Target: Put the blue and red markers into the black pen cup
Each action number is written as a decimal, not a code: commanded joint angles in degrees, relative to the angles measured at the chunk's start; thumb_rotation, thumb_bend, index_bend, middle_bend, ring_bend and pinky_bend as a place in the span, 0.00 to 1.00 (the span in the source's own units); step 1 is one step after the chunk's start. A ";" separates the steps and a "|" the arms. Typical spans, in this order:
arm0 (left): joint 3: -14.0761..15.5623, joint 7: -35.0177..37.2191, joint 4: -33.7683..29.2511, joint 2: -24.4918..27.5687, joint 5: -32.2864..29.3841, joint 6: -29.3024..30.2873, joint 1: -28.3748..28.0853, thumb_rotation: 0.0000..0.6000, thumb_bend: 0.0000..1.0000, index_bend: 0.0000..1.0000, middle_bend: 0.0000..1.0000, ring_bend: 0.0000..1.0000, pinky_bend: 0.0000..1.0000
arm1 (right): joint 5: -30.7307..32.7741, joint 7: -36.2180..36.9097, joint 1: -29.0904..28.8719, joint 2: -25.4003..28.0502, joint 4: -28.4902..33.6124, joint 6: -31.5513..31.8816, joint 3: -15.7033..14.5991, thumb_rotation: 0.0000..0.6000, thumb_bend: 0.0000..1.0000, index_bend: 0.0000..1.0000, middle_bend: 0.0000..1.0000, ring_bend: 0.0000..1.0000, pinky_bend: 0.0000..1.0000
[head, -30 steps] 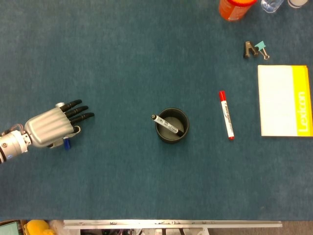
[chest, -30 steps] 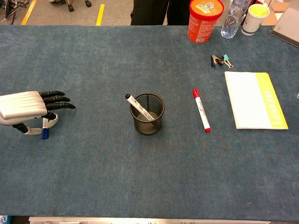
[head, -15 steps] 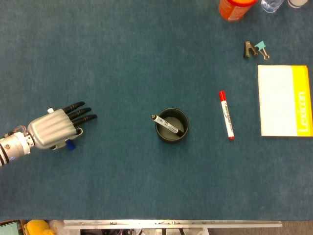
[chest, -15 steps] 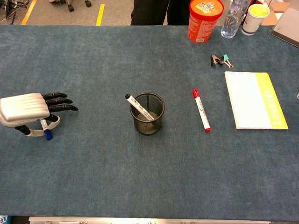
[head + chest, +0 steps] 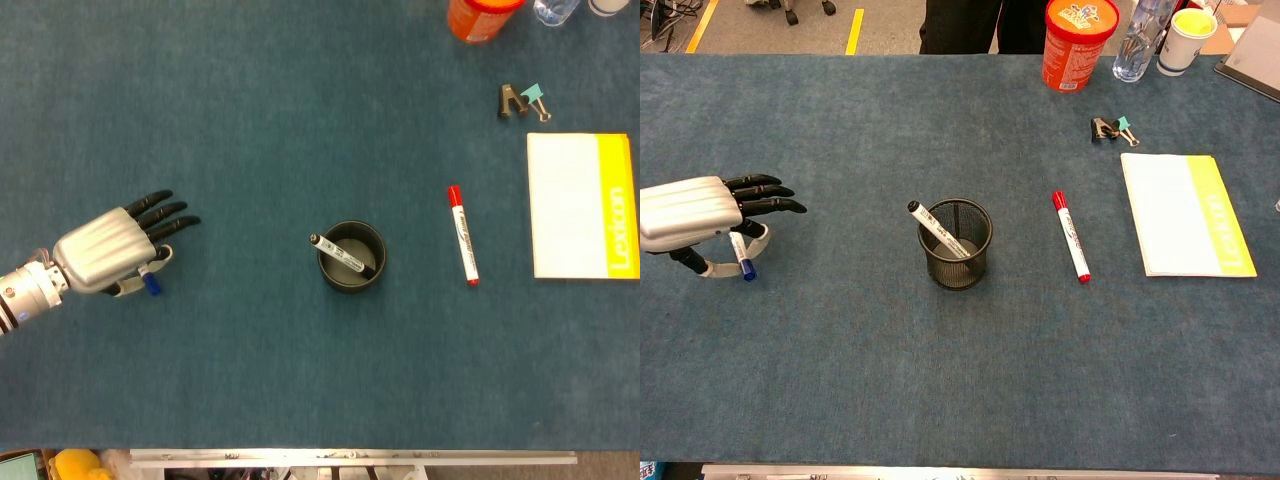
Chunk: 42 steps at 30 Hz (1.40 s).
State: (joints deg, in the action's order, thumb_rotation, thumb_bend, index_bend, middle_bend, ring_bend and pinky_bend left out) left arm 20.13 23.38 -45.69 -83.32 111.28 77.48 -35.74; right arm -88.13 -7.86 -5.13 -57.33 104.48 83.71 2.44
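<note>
My left hand (image 5: 105,250) (image 5: 695,208) hovers over the left side of the table and pinches the blue marker (image 5: 150,282) (image 5: 742,257) under its palm, blue cap pointing down and slightly right, other fingers stretched out. The black mesh pen cup (image 5: 351,257) (image 5: 956,244) stands at the table's middle with a black-capped marker (image 5: 338,253) (image 5: 934,229) leaning in it. The red marker (image 5: 462,234) (image 5: 1071,235) lies flat to the cup's right. My right hand shows in neither view.
A white and yellow notepad (image 5: 582,205) (image 5: 1185,214) lies at the right. Binder clips (image 5: 523,101) (image 5: 1111,129) sit behind it. An orange canister (image 5: 1077,43), a bottle (image 5: 1137,42) and a cup (image 5: 1185,38) stand along the far edge.
My left hand has lifted with the blue marker and shifted slightly right; the marker now tilts with its cap lower right, off the table surface.
</note>
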 commanded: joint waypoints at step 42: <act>-17.23 23.66 -62.45 21.01 -20.60 -22.30 -13.40 1.00 0.26 0.68 0.10 0.00 0.00 | 1.12 2.47 -3.38 -1.63 -3.64 -4.43 0.73 1.00 0.14 0.47 0.37 0.29 0.26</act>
State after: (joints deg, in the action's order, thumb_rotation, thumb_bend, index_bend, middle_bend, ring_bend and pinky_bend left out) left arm 4.07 46.11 -107.17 -61.95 92.23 56.36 -48.51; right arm -87.02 -5.40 -8.51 -58.95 100.84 79.28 3.17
